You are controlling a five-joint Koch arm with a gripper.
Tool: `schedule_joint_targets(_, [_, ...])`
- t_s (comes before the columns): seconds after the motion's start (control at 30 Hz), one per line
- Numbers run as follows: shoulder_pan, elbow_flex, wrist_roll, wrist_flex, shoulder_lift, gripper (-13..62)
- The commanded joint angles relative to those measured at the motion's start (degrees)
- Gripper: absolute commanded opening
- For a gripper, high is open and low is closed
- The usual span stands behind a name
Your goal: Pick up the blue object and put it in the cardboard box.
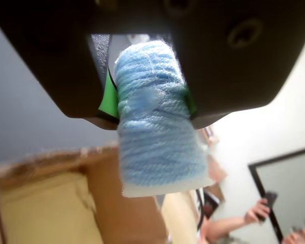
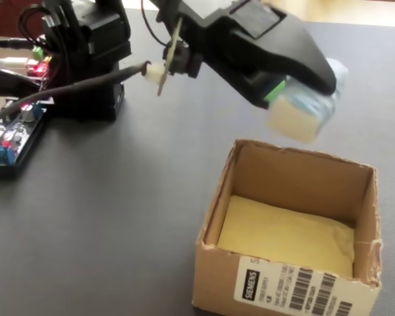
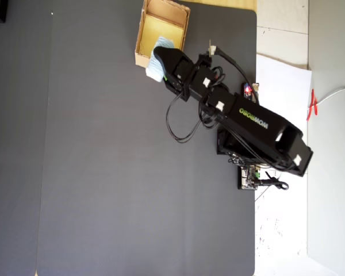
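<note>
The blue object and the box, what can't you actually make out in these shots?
- Blue object: motion-blurred in the fixed view; its sides are partly hidden by the gripper in the wrist view.
- Cardboard box: blurred and edge-cropped in the wrist view; its near corner is arm-covered overhead.

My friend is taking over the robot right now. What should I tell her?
Gripper: shut on the blue object, held in the air.
Cardboard box: open, sitting on the dark table, nothing visible inside but its yellow bottom.
Done: the blue object is picked up and carried to the box's edge.
Left: move it fully over the opening, open the fingers and let it drop in.
</note>
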Motion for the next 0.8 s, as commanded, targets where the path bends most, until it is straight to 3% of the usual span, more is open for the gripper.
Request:
schedule_joint_targets(0.0, [1.32, -6.94, -0.09, -1.23, -0.7, 10.7])
schedule_joint_targets(0.23, [7.38, -13.62, -0.09, 0.88, -7.91, 11.2])
schedule_joint_targets(0.33, [8.0, -15.21, -0.7, 6.59, -7.91, 24.6])
schedule_joint_targets(0.43, [8.0, -14.06, -0.62, 7.82, -6.59, 30.9])
schedule_joint_targets(0.77, [5.19, -11.25, 0.79, 6.94, -0.26, 32.3])
